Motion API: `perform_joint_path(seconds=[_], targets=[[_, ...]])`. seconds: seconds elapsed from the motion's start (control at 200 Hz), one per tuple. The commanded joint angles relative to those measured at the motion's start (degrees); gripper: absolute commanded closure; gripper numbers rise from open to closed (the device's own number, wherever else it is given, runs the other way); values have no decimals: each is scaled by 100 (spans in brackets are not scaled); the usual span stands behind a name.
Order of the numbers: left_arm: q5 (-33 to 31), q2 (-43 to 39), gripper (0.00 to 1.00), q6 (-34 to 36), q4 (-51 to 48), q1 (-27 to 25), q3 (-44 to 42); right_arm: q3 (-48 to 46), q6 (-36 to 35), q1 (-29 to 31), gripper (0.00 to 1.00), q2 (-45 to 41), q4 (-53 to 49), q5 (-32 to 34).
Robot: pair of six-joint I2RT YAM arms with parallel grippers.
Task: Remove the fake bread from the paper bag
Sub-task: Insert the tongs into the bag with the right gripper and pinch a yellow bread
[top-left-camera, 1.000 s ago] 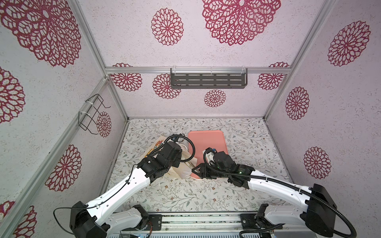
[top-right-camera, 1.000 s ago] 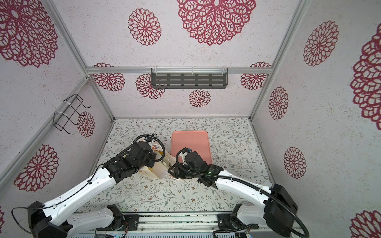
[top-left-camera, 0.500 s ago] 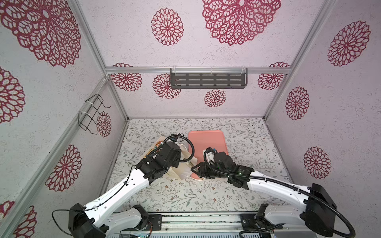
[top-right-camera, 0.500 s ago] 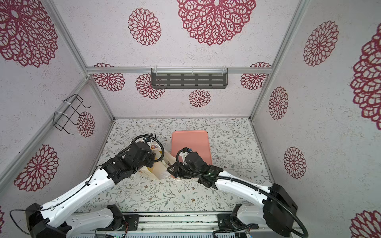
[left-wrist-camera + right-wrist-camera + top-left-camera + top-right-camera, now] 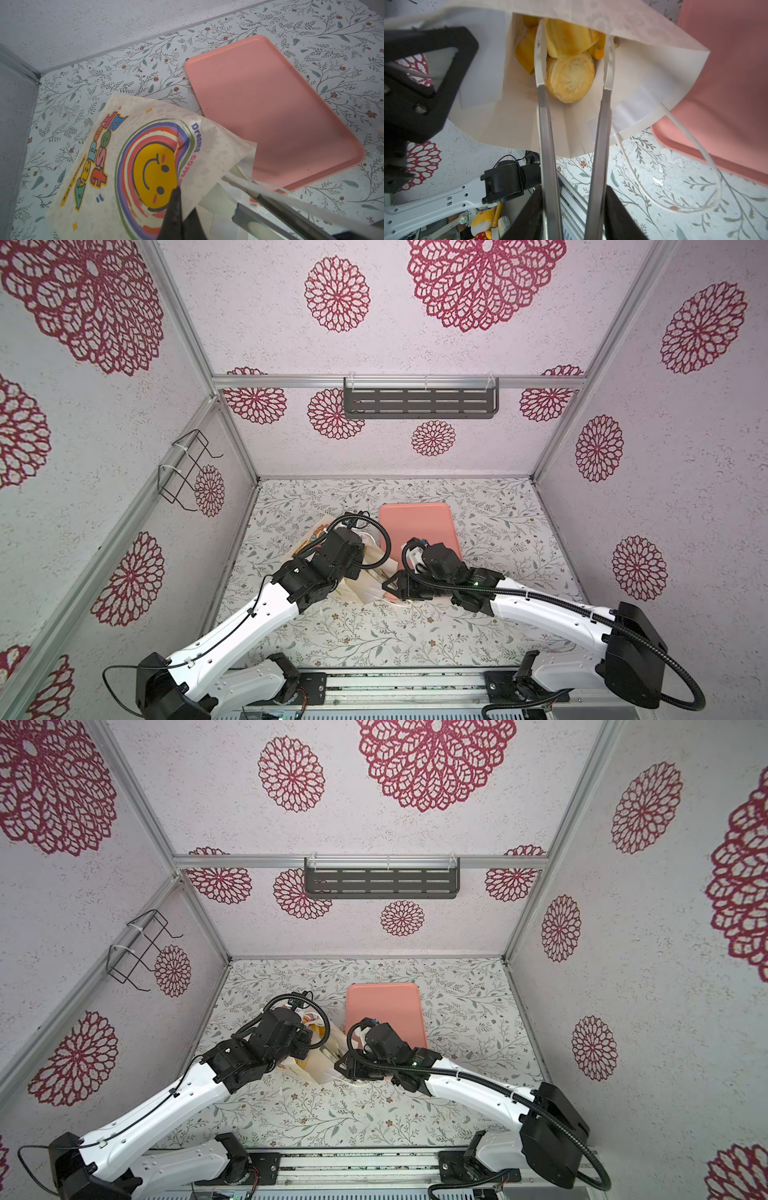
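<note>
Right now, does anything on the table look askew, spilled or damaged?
The paper bag is not upright: it lies tipped on its side beside the pink tray, its printed face creased where the left gripper pinches it. The fake bread sits inside; nothing has spilled.

Carrying surface: table [image 5: 498, 531], flat, floral-print covering. Directly on it: pink tray [image 5: 415, 522], flat, near centre, nothing visible on it; paper bag [image 5: 363, 587], on its side, just beside tray's left near corner.
</note>
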Motion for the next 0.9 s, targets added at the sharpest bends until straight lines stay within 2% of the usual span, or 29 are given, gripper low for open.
perform_joint_path(seconds=[0.0, 0.395, 0.896], targets=[[-49, -120, 100, -13, -5, -32, -12, 458, -597, 42, 55, -28, -325, -59], [-64, -124, 100, 7, -77, -32, 53, 1802, -1942, 33, 53, 847, -2270, 316], [-64, -169, 100, 44, -136, -32, 119, 2097, -2139, -50, 56, 1155, -1837, 150]])
